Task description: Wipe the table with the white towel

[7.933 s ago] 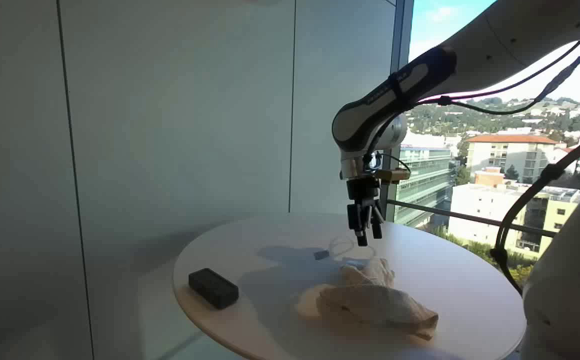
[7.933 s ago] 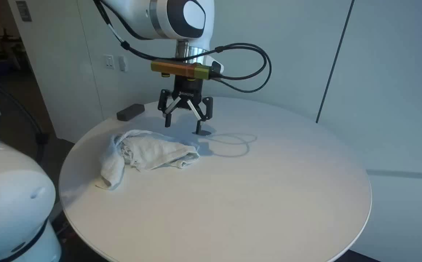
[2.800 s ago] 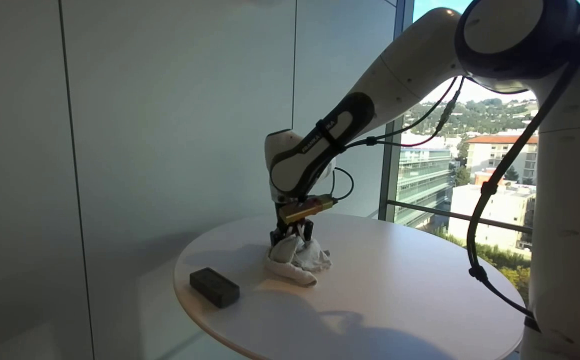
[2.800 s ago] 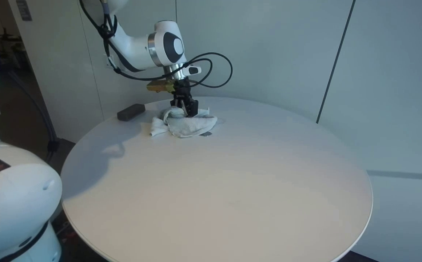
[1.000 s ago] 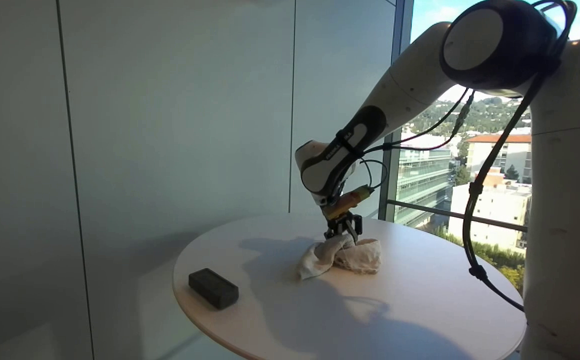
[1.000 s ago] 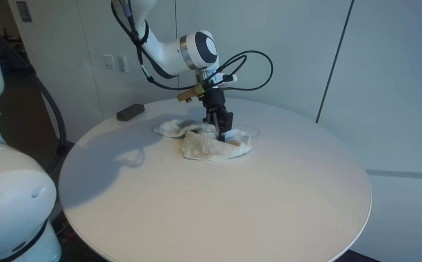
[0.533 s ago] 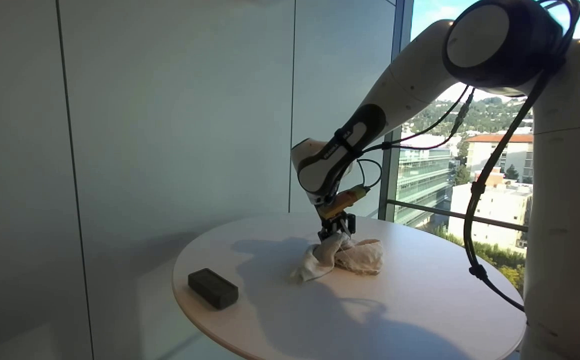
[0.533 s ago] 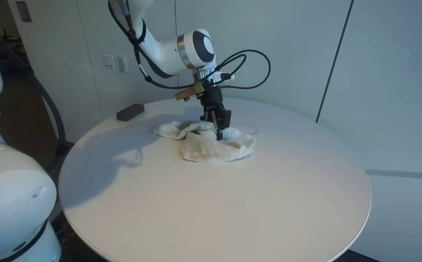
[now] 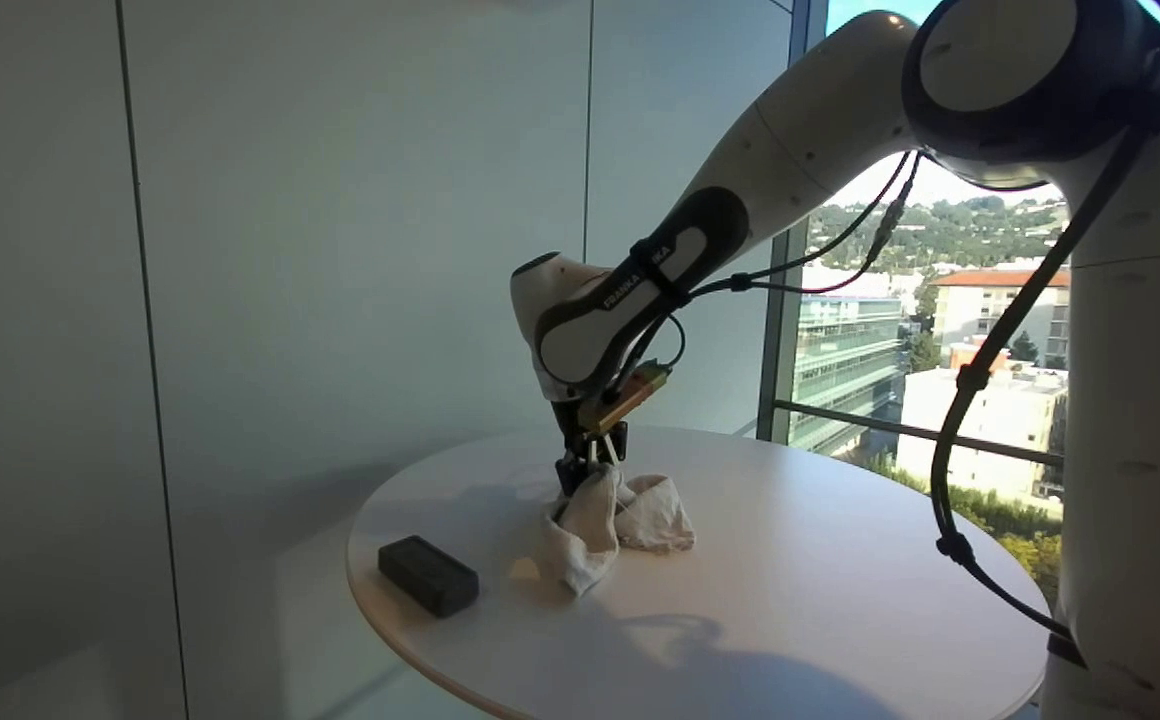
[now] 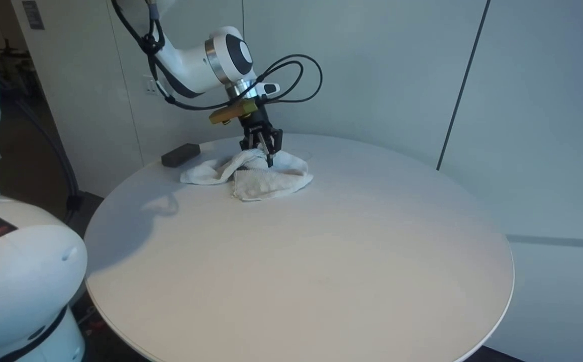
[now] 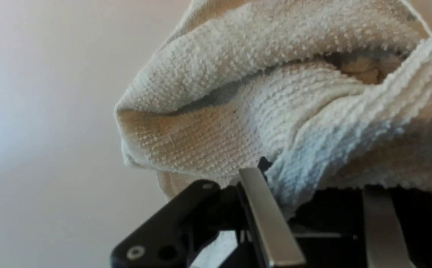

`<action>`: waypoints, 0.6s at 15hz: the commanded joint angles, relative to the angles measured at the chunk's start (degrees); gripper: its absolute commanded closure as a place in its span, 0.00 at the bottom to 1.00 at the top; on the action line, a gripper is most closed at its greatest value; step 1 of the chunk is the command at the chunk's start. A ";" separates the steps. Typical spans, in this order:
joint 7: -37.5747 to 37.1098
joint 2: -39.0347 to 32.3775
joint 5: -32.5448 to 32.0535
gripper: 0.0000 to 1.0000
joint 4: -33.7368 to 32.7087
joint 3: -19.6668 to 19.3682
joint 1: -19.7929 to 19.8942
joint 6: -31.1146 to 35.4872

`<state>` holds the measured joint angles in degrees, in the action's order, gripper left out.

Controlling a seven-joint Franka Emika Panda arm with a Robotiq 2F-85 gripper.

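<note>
Plainly, a pale wall [image 10: 372, 75] is standing at the back, and before it the round white desk [image 10: 321, 281] is spreading wide. Over the desk the robot arm [image 9: 820, 130] is arching and bending down. Beneath the arm's end the white towel [image 10: 271, 186] is lying crumpled on the desk, its edges flopping outward and its middle bunching up. Right there the claw [image 10: 264, 155], tilting a little, is holding the cloth: its fingers [image 10: 270, 161] are pinching a gathered fold between them, while the material is hiding one tip from me. Close to the rim a dark block [image 10: 181, 155] is resting, near the towel but not touching it. Up in the wrist view's right corner, a thin thread [image 11: 419, 18] is crossing.
</note>
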<state>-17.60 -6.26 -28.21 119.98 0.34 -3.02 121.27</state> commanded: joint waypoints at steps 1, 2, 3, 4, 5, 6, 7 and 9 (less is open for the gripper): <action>4.05 4.56 -4.93 0.97 3.30 0.09 -0.33 3.20; 3.84 7.04 -7.33 0.97 5.14 0.24 -0.56 4.01; 3.79 9.67 -9.36 0.97 7.09 0.55 -0.65 5.08; 3.65 11.89 -11.10 0.97 8.57 0.87 -0.64 6.09; 3.18 14.47 -12.90 0.96 10.32 1.33 -0.68 7.16; 1.93 17.07 -14.67 0.96 12.04 1.87 -0.66 7.93; 1.24 19.37 -15.62 0.96 13.19 2.48 -0.53 7.69; 0.89 23.51 -14.11 0.96 15.32 3.51 -0.38 5.42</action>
<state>-15.56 8.97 -41.92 129.89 2.39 -3.73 127.27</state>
